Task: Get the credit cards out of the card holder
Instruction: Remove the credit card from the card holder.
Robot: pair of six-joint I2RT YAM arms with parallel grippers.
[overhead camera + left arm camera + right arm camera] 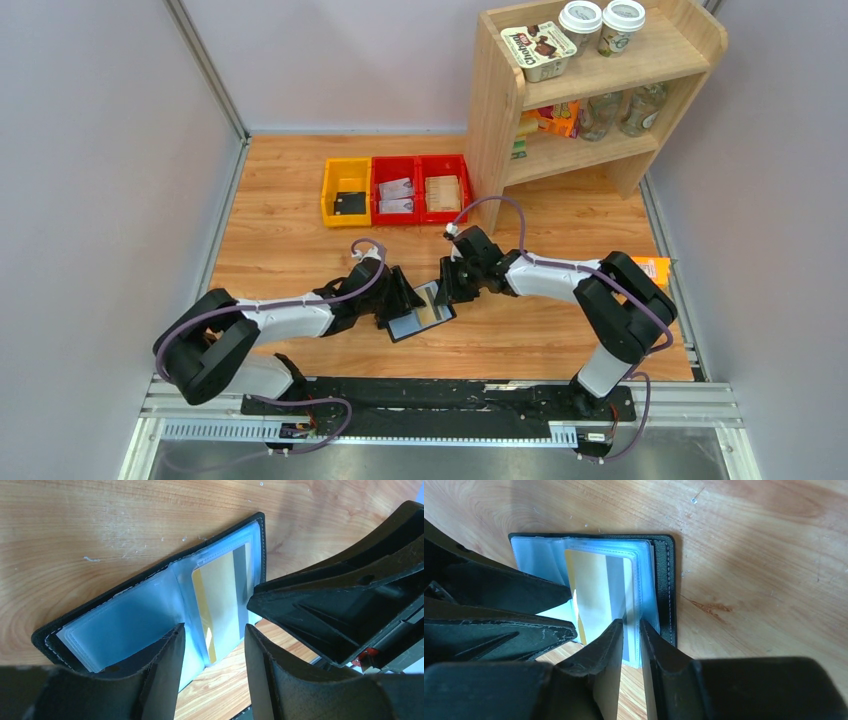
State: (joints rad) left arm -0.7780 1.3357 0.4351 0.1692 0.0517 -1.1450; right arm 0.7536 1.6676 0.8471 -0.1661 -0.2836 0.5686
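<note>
Tabletop (300,200) bears card holder (125,615), straddled by spread left gripper (214,630) and narrow-gapped right gripper (630,625).

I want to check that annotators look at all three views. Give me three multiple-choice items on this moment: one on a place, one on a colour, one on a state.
1. Where is the card holder?
A on the floor
B on the table, between the left gripper and the right gripper
C inside a closed box

2. What colour is the card showing inside it?
A gold with a grey stripe
B red
C green

3. How is the card holder?
A folded shut
B lying open
C standing on edge

Answers:
1 B, the top view shows it on the wood between both arms.
2 A, both wrist views show gold with a grey band.
3 B, its halves are spread apart, inside exposed.
</note>
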